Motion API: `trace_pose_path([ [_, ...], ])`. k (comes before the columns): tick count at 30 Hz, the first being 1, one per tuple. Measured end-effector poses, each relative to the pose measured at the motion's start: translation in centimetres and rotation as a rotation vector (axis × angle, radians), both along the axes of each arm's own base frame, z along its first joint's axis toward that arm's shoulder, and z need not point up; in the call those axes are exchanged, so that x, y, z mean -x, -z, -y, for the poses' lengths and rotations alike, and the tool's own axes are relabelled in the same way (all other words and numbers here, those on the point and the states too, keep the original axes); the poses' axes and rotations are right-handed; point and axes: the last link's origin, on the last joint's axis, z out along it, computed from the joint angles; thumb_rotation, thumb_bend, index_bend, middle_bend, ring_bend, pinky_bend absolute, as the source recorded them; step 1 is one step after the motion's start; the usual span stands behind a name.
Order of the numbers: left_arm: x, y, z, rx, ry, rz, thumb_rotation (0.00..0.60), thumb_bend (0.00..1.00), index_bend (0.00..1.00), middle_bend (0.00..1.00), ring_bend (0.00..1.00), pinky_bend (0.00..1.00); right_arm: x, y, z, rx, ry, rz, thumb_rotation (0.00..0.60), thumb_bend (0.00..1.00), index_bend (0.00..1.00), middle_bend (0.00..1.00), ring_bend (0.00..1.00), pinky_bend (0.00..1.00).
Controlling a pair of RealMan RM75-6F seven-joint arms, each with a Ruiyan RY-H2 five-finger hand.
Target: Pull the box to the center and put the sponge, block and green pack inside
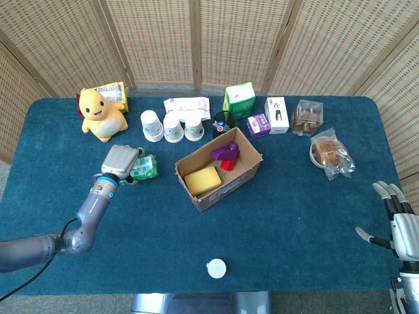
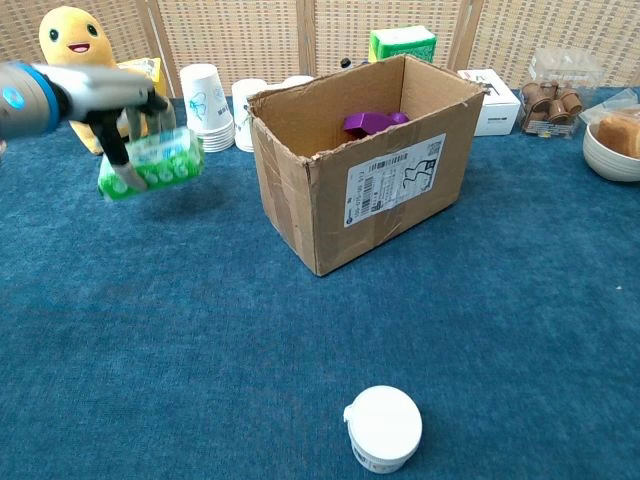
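Left hand (image 2: 118, 100) grips green pack (image 2: 152, 162), airborne; only head view shows right hand (image 1: 399, 226) splayed, empty.

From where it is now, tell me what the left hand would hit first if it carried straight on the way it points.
The left hand, holding the green pack off the table, points toward the back of the table. Straight ahead, the yellow plush toy or the paper cups look nearest; depth is unclear, so I cannot say which.
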Motion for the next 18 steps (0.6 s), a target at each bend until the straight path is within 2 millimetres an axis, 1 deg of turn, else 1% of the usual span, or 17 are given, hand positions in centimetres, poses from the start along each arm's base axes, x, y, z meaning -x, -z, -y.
trace_pose_path([
  [4, -1.9, -2.6, 0.7, -0.025, 0.049, 0.067, 0.600, 0.17, 0.42, 0.49, 0.42, 0.61, -0.1, 0.0, 0.0, 0.000, -0.001, 0.002, 0.600, 0.00, 0.10, 0.00, 0.00, 0.21],
  [8, -4.5, -5.4, 1.6, -0.056, 0.110, 0.136, 0.600, 0.16, 0.42, 0.49, 0.42, 0.61, -0.1, 0.0, 0.0, -0.002, 0.000, 0.001, 0.600, 0.00, 0.10, 0.00, 0.00, 0.21],
  [10, -5.8, -6.4, 1.9, -0.068, 0.139, 0.156, 0.600, 0.16, 0.42, 0.49, 0.41, 0.61, 0.0, 0.0, 0.0, 0.003, 0.003, -0.003, 0.600, 0.00, 0.10, 0.00, 0.00, 0.20],
  [13, -8.3, -7.1, 2.4, -0.079, 0.192, 0.178, 0.600, 0.16, 0.42, 0.49, 0.41, 0.60, 0.1, -0.2, 0.0, 0.015, 0.009, -0.013, 0.600, 0.00, 0.10, 0.00, 0.00, 0.13],
  [14, -9.6, -7.3, 2.4, -0.085, 0.217, 0.181, 0.600, 0.16, 0.42, 0.49, 0.41, 0.60, 0.1, -0.2, 0.0, 0.019, 0.010, -0.016, 0.600, 0.00, 0.10, 0.00, 0.00, 0.11],
  [18, -12.1, -7.1, 2.4, -0.093, 0.251, 0.172, 0.600, 0.16, 0.42, 0.49, 0.41, 0.60, 0.2, -0.5, 0.0, 0.035, 0.015, -0.025, 0.600, 0.00, 0.10, 0.00, 0.00, 0.08],
])
